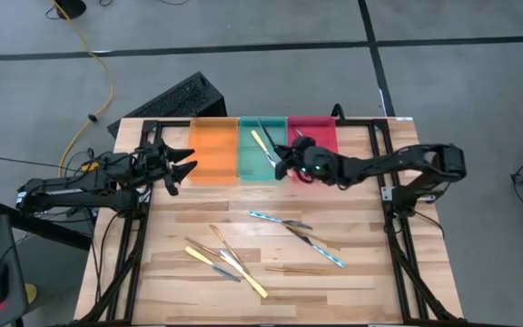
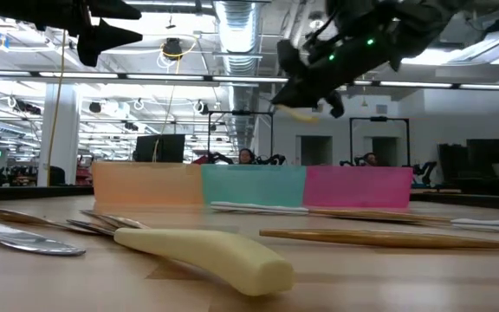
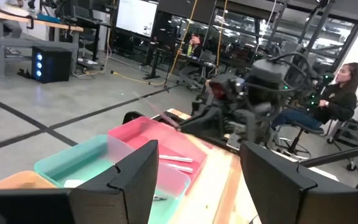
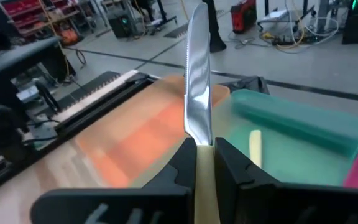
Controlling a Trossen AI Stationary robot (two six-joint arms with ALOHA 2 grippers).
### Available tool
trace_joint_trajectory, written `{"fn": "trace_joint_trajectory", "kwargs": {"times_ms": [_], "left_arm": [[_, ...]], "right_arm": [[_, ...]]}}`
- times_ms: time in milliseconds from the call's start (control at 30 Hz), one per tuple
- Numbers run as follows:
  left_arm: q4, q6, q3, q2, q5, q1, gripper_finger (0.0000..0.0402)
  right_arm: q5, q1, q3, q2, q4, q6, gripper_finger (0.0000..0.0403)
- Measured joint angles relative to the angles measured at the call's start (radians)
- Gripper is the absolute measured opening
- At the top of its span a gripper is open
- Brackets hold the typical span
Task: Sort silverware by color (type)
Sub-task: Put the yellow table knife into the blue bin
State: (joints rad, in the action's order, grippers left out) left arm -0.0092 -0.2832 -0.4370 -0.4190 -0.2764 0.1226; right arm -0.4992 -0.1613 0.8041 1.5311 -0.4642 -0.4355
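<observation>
My right gripper [image 1: 286, 165] hovers over the green tray [image 1: 261, 168], next to the red tray [image 1: 314, 134], shut on a knife with a silver blade [image 4: 197, 81] and a pale yellow handle. A pale yellow utensil [image 1: 261, 143] lies in the green tray, and pale pieces [image 3: 178, 159] lie in the red one. Several utensils lie flat on the table: bluish-handled silver ones [image 1: 320, 245], bronze-gold ones [image 1: 293, 270] and yellow-handled ones [image 1: 248, 277]. My left gripper [image 1: 184, 166] is open and waits in the air at the left edge of the orange tray [image 1: 214, 150]. My right gripper pinches the knife between its two fingers [image 4: 179, 165] at the pale yellow handle [image 4: 204, 163], just behind where the blade starts. The fingers lie along the knife. The blade sticks out beyond the fingertips toward the table's left, and the knife is lifted clear above the trays.
The three trays stand side by side along the table's far edge. The loose silverware is spread over the near half of the table [image 1: 352, 209]. Dark frame rails run along both sides. People sit in the room beyond the table [image 3: 344, 93].
</observation>
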Motion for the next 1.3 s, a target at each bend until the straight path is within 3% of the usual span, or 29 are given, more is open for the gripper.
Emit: {"fn": "trace_joint_trajectory", "kwargs": {"times_ms": [200,467,667,1300], "left_arm": [[-0.002,0.0,0.0,0.0,0.0,0.0,0.0208],[-0.003,-0.016,0.0,0.0,0.0,0.0,0.0208],[-0.003,-0.024,0.0,0.0,0.0,0.0,0.0208],[-0.008,-0.029,0.0,0.0,0.0,0.0,0.0208]], "right_arm": [[0.068,-0.054,0.136,0.146,0.05,0.002,0.0039],[0.057,-0.094,0.35,0.311,0.335,-0.008,0.0041],[0.055,-0.121,0.46,0.405,0.437,-0.032,0.0044],[0.062,-0.176,0.477,0.473,0.551,-0.097,0.0055]]}}
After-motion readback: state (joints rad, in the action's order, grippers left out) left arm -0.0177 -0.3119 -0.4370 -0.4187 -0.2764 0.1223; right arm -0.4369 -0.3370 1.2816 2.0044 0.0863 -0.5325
